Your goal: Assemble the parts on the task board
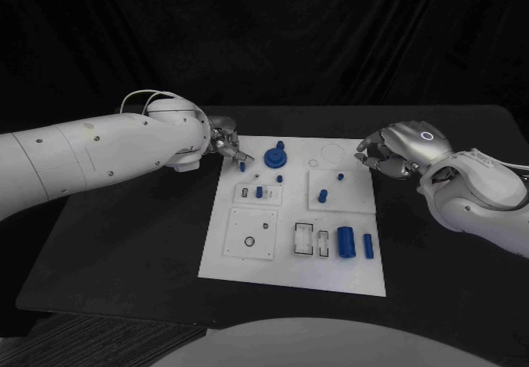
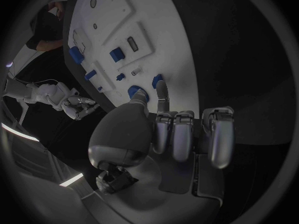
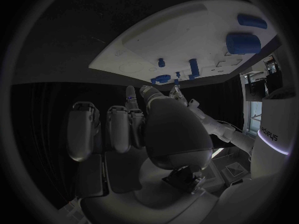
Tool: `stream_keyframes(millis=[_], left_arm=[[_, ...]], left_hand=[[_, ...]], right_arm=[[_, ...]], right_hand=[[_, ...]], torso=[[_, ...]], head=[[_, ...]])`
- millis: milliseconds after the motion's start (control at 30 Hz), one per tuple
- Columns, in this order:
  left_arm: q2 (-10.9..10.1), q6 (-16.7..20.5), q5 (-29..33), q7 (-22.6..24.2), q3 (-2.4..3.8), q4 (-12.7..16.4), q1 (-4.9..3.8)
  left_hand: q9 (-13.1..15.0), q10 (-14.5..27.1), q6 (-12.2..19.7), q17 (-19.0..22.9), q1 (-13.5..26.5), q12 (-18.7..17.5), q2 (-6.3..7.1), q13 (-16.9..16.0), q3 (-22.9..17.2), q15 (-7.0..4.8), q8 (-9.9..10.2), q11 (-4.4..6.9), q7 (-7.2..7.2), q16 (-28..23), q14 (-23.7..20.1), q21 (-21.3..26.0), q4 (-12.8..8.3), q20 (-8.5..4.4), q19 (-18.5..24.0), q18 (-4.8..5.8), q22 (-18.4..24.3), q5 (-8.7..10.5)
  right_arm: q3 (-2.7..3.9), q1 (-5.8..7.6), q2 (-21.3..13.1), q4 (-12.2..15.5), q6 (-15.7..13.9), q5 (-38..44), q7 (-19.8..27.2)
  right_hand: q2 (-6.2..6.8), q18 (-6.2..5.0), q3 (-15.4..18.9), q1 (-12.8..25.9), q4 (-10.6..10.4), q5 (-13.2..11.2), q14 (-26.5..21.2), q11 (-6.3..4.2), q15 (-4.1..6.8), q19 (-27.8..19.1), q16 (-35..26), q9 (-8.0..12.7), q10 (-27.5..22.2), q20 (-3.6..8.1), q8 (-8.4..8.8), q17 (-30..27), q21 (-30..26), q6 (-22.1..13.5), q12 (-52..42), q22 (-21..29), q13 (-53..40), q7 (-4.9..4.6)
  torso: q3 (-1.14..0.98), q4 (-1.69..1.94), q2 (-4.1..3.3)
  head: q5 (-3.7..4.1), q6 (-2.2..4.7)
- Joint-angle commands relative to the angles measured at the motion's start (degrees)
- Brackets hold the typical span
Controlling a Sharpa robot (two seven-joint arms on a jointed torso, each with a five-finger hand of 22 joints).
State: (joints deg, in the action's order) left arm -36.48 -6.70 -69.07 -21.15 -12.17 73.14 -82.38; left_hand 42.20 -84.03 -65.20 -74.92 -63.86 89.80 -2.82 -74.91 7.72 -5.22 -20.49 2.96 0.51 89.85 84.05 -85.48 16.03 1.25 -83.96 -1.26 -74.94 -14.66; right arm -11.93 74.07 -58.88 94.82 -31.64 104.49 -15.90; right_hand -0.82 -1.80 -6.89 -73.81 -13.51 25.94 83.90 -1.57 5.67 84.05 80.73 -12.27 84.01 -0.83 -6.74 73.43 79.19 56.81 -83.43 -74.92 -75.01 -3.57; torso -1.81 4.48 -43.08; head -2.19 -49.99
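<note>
While left fingers (image 1: 235, 150) hover over blue part (image 1: 242, 164), board's edge

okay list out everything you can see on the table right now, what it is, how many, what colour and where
Table: one, black, under everything.
Task board: one, white, middle of the table, with raised white plates and cut-outs on it.
Round flanged part: one, blue, far end of the board, near the left hand.
Small pegs: several, blue, standing across the board's middle.
Large cylinder: one, blue, near right part of the board.
Slim cylinder: one, blue, just right of the large one.
Left hand: one, silver, at the board's far left corner, a small blue part by its fingers.
Right hand: one, silver, fingers curled, at the board's far right corner.
</note>
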Motion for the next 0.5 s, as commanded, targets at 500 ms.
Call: stream_keyframes(millis=[500], left_arm=[[0.4, -1.1, -0.1, 0.0, 0.04, -0.3, 0.27]], left_hand=[[0.4, -6.0, 0.7, -15.1, -1.0, 0.2, 0.03, -15.1, -0.6, -0.33, 0.5, 0.13, 0.03, 0.2, 6.0, 0.7, -0.1, -0.26, -2.9, -0.05, -13.3, -0.42]], right_arm=[[0.04, -0.1, 0.0, 0.2, -0.9, 0.2, -0.3]], right_hand=[[0.39, -0.68, -0.4, 0.1, 0.1, 0.3, 3.3, -0.23, 0.27, 2.1, -0.4, 0.1, 3.4, 0.2, 0.33, -0.1, -0.3, -0.4, 0.4, -11.8, -7.9, 0.07]], torso=[[0.01, 0.01, -0.06]], head=[[-0.04, -0.01]])
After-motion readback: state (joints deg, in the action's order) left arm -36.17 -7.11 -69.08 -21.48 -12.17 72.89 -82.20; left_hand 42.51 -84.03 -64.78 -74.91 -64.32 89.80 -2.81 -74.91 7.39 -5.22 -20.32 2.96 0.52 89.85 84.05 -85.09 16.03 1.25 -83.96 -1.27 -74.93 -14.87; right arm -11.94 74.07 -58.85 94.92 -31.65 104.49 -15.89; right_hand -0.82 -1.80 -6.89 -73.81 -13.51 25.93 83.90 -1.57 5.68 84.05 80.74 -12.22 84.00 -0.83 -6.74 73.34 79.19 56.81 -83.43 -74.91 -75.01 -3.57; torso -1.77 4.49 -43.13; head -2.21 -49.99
